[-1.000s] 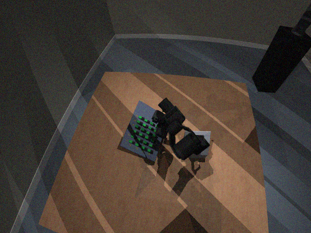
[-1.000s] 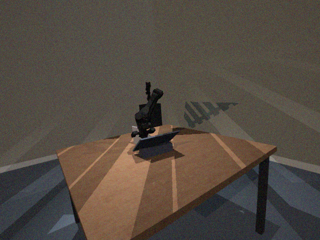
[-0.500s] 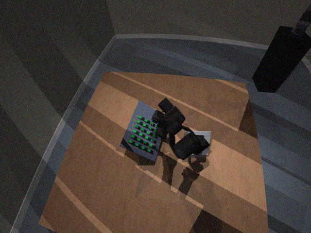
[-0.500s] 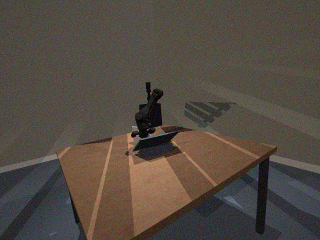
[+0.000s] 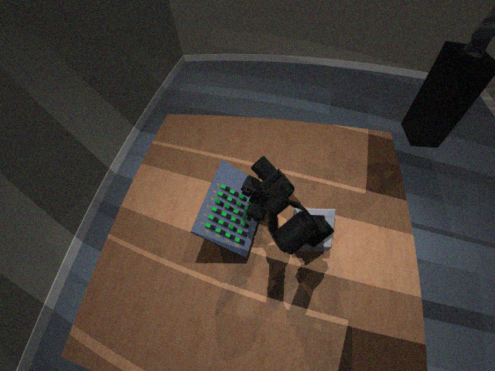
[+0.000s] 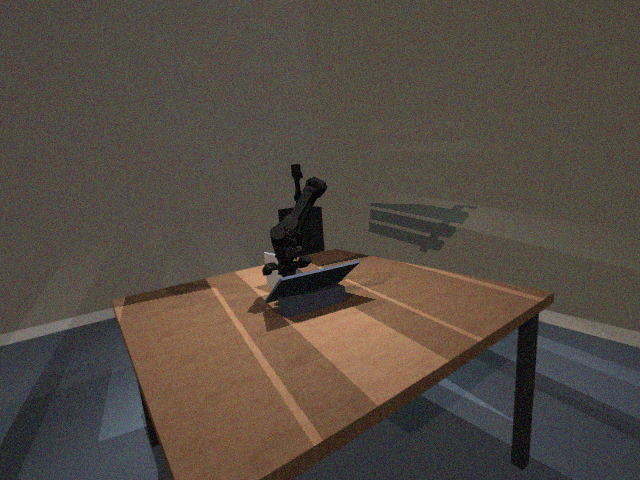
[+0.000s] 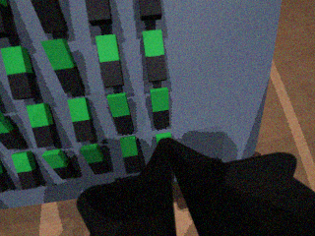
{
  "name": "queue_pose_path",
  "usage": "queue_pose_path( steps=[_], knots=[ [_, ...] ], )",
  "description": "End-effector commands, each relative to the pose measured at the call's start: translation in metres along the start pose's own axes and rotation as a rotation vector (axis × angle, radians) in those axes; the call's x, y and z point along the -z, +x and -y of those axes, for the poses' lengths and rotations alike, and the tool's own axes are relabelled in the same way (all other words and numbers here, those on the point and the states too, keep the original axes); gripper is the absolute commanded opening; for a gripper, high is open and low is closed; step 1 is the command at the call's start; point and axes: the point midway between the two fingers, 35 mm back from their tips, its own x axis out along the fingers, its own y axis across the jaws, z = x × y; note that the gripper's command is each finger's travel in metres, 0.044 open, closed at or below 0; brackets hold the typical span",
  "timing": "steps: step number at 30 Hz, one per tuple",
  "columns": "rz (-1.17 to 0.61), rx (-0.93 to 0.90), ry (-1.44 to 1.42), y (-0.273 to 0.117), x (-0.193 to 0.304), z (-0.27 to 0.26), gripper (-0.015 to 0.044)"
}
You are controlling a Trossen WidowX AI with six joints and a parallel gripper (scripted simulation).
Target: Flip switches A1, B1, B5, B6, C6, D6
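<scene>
A tilted blue-grey panel (image 5: 226,171) (image 6: 320,277) (image 7: 221,74) bears rows of green-and-black rocker switches. My gripper (image 7: 165,143) is shut and empty, its joined tips over the near right corner switch, D6 (image 7: 163,136), which they mostly cover; contact cannot be told. C6 (image 7: 159,105), B6 (image 7: 154,53) and B5 (image 7: 108,56) show their green halves on the far side and dark halves on the near side. A1 (image 5: 207,226) and B1 (image 5: 217,229) show in the top view, green half away from the arm. Which ends are raised is hard to tell.
The arm stands on a pale base plate (image 5: 330,223) beside the panel. The panel rests on a block (image 6: 312,300) on the wooden table (image 5: 159,311) (image 6: 206,387). A large black box (image 5: 447,96) hangs at the upper right of the top view. Banded shadows cross the table.
</scene>
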Motion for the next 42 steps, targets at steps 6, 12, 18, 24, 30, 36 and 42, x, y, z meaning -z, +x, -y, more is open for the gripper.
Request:
queue_pose_path(
  steps=[6,12,18,24,30,36,42],
  knots=[
    [-0.001,-0.005,0.007,0.002,0.001,-0.001,0.0],
    [-0.001,-0.005,0.007,0.002,0.001,-0.001,0.0],
    [-0.001,-0.005,0.007,0.003,0.001,-0.001,0.0],
    [0.014,0.005,0.006,-0.046,0.001,0.003,0.0],
    [0.023,0.0,0.008,-0.062,0.003,0.001,0.0],
    [0.019,0.008,0.009,-0.067,-0.031,-0.04,0.0],
    [0.023,-0.006,0.01,-0.07,-0.049,-0.08,0.0]
  ],
)
